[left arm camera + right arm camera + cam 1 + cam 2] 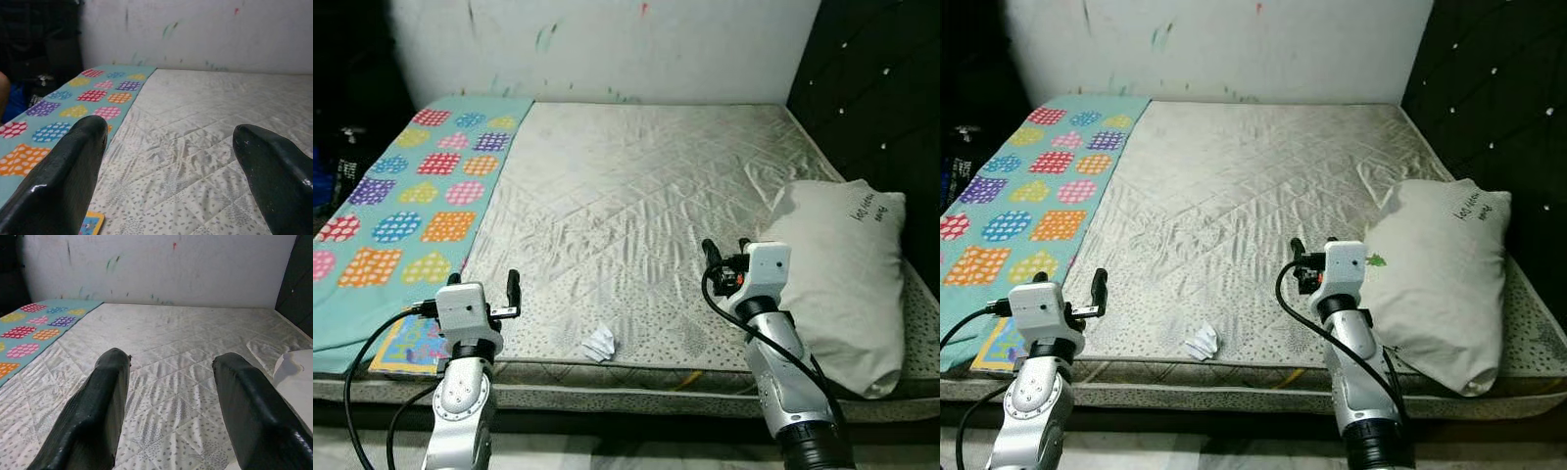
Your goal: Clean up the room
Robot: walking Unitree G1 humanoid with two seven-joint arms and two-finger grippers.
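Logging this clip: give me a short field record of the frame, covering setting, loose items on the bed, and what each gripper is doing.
setting: bare quilted mattress against a marked white wall
blanket: turquoise, coloured patches, along the mattress's left side
pillow: grey, at the right edge
litter: crumpled white paper near the front edge
other: colourful flat booklet at the front left corner, partly on the blanket
left gripper: open, empty, raised over the front left edge
right gripper: open, empty, raised beside the pillow
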